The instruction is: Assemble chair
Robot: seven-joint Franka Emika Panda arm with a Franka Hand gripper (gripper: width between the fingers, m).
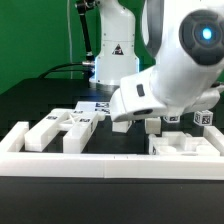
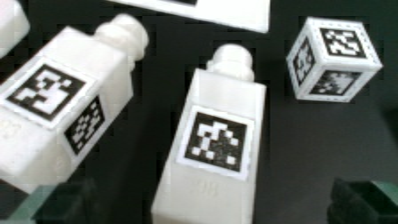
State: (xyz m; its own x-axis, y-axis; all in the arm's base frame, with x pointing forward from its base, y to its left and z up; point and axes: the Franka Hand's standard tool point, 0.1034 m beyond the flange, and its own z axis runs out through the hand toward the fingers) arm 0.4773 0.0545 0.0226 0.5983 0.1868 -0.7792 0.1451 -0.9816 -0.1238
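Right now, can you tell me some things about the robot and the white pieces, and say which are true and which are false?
1. The table is black. True.
2. Two long parts lie side by side. True.
3. The cube is red. False: it is white with black-and-white tags.
4. The jaws are shut on a part. False: they stand open.
5. The arm leans down over the parts. True.
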